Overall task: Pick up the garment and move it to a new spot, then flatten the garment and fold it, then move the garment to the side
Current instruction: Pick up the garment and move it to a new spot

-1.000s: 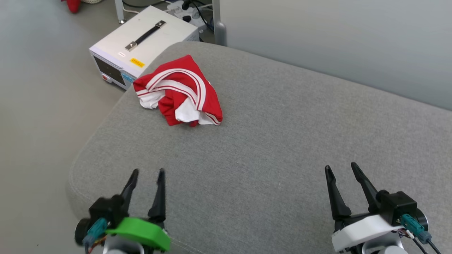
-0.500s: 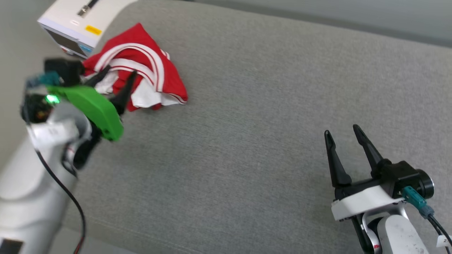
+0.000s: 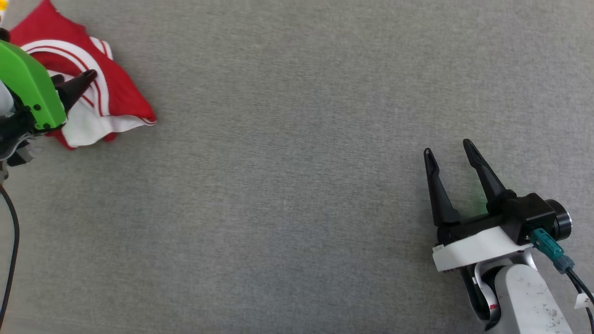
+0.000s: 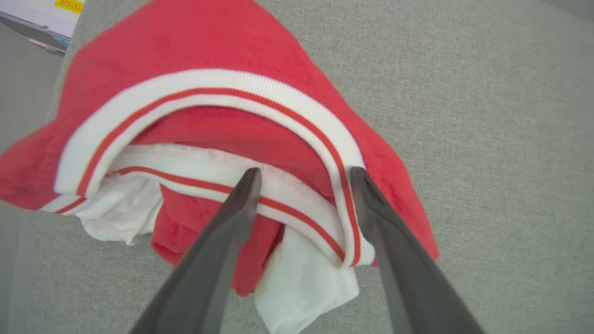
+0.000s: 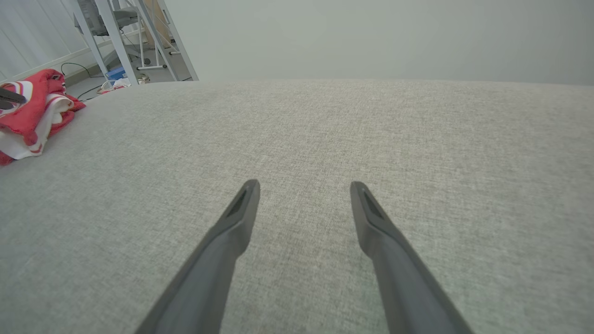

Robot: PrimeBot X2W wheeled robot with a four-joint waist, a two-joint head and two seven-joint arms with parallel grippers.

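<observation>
The garment (image 3: 118,97) is a crumpled red heap with white striped trim, lying at the far left of the grey cushion (image 3: 297,195). My left gripper (image 3: 74,78) hangs open right over it, under its green cover. In the left wrist view the fingers straddle the striped trim of the garment (image 4: 199,41), and the left gripper (image 4: 305,171) holds nothing. My right gripper (image 3: 446,146) is open and empty over bare cushion at the lower right, far from the cloth. The right wrist view shows the right gripper (image 5: 302,183) open, with the garment (image 5: 32,116) at the far left.
A white box (image 4: 37,16) stands on the floor just beyond the cushion's left edge, behind the garment. Metal frame legs (image 5: 125,37) and cables stand further back. A pale wall (image 5: 371,37) runs behind the cushion.
The head camera has tipped down and swung, so the whole picture shifted. My left gripper travelled from the cushion's near edge up to the garment, staying open. The right gripper stayed open.
</observation>
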